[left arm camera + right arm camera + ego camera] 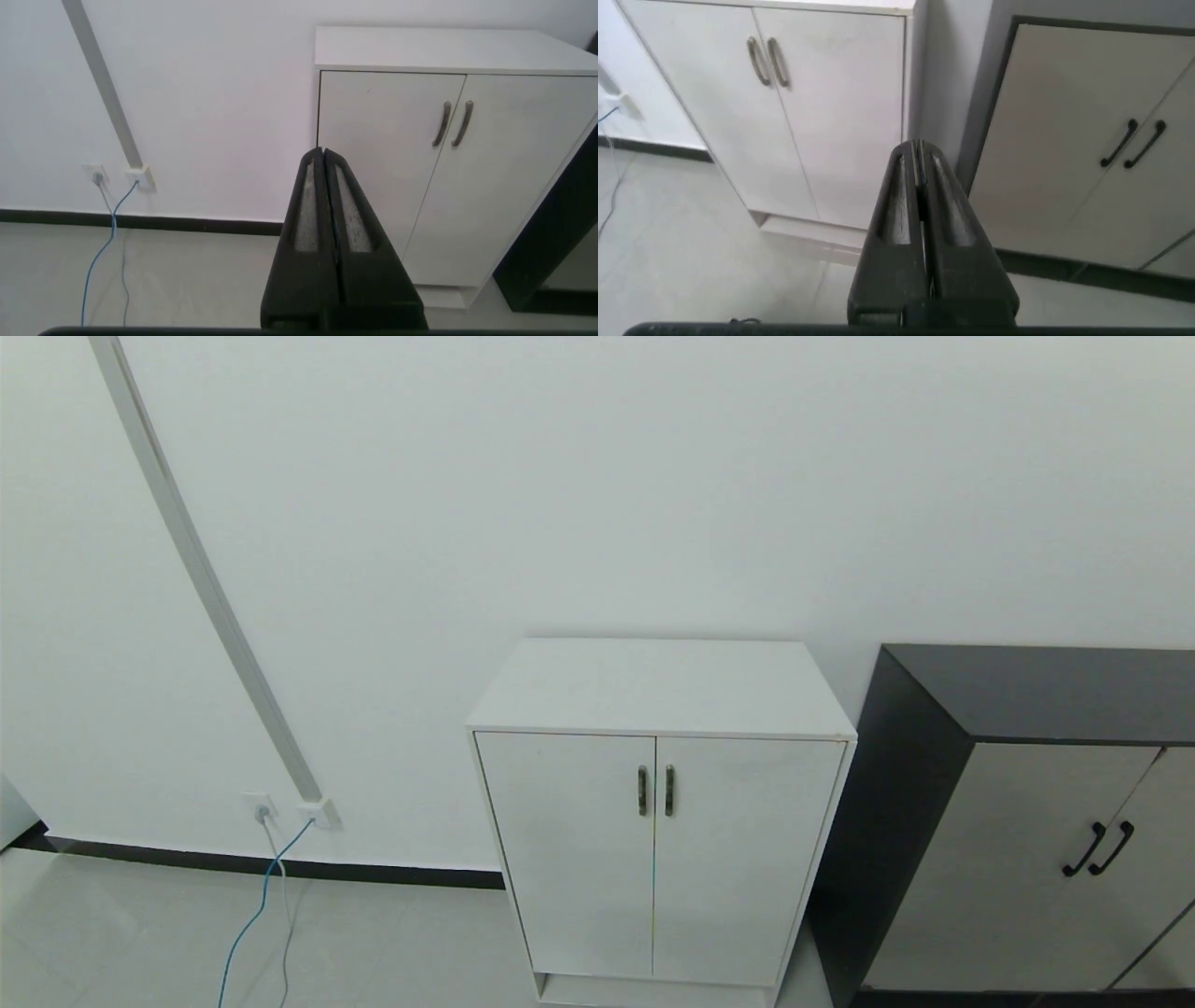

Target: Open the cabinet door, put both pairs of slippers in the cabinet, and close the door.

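One white cabinet stands on the floor at its wall edge; its two doors are both shut, with two metal handles side by side at the middle seam. One dark cabinet stands just beside it on the right, with two doors and two black handles. The left pincer and right pincer are each pressed together and empty, apart from the white cabinet.
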`<state>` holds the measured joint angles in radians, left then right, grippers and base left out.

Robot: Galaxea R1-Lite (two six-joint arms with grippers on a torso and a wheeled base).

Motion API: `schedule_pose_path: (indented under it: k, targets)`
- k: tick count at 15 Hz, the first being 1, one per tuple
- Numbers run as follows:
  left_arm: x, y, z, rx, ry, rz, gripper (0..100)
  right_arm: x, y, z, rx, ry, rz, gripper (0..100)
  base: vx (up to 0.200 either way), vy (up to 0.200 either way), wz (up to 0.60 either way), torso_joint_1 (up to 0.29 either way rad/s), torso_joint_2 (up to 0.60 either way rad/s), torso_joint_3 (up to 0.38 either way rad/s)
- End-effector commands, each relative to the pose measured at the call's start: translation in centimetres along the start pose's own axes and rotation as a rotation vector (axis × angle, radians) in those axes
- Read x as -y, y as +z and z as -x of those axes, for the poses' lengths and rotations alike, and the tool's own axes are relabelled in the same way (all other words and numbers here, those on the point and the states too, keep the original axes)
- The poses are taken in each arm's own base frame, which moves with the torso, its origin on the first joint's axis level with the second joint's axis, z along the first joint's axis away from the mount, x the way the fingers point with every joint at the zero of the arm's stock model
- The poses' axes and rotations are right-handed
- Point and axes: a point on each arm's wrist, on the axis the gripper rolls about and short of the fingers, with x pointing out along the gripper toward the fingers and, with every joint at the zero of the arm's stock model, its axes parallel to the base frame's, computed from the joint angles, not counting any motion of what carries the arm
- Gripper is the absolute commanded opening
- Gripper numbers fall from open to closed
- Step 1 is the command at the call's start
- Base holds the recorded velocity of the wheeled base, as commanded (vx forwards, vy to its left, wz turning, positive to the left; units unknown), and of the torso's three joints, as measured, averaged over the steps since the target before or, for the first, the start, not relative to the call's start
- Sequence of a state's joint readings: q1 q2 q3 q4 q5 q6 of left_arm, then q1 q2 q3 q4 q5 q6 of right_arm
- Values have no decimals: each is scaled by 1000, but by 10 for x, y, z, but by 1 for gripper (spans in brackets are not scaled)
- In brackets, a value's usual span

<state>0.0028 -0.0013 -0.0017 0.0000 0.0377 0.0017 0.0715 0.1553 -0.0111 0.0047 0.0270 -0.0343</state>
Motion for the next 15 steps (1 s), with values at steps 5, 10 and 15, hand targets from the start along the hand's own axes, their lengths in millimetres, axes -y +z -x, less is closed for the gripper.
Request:
schedule_pose_path:
  k: [5,10,15]
  targets:
    - [0,0,0,-1,1,0,0,-1,-5,4,58,-59,-8,0,0,0,0,0,0,0]
    - [0,0,0,-1,1,0,0,-2,-7,10,140,-81,-7,0,0,0,0,0,0,0]
    - [0,0,0,-1,-1,-1,0,-2,-7,10,146,-82,-82,0,0,0,0,0,0,0]
